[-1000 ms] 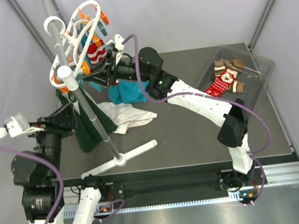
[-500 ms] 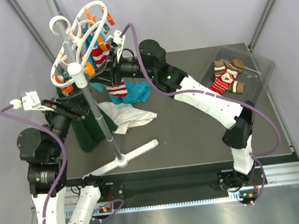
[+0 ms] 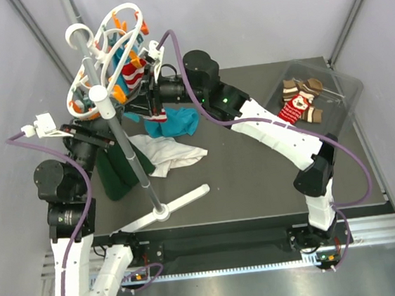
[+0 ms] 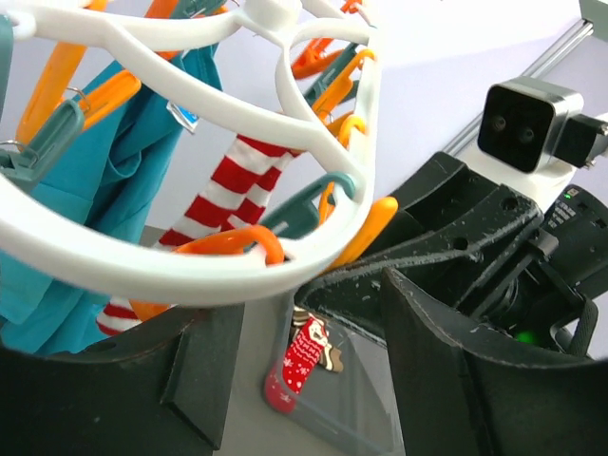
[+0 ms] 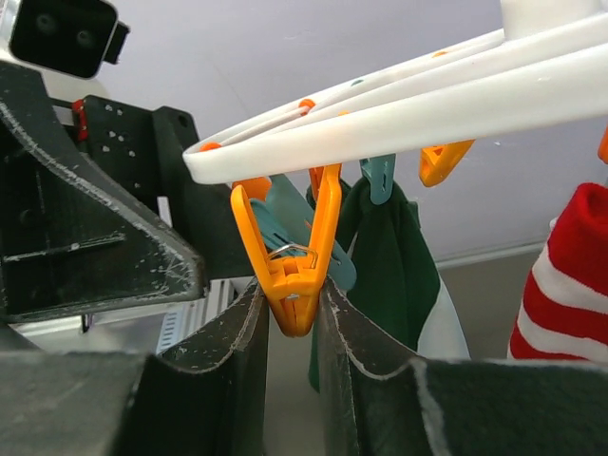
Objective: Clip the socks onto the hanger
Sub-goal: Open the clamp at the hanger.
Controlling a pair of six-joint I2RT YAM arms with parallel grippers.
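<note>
Your left arm has edged a little rightward toward the pole (image 3: 129,152) since half a second ago, while the right arm and the hanger (image 4: 190,274) have hardly shifted. You have the right pincer (image 5: 293,296) clenched on the lower end of an orange clip (image 5: 290,242) that hangs from the hanger's white rim. Both of its dark fingers (image 5: 228,351) sit against the clip's sides. Your left pincer (image 4: 309,328) is released, its fingers spread wide just under the hanger's rim on the left side, though you cannot tell from the wrist view whether they touch it.

One red-and-white striped sock (image 3: 130,71) is already clipped to the hanger, just behind the right pincer, with a teal garment (image 3: 173,121) hanging beside it. The rest of the socks (image 3: 299,103) lie in the clear bin (image 3: 342,80) at the far right of the bench (image 3: 257,177), well apart from the hanger. A white cloth (image 3: 170,154) lies on the bench just right of the pole, and a dark green garment (image 3: 115,174) shows to the pole's left.
</note>
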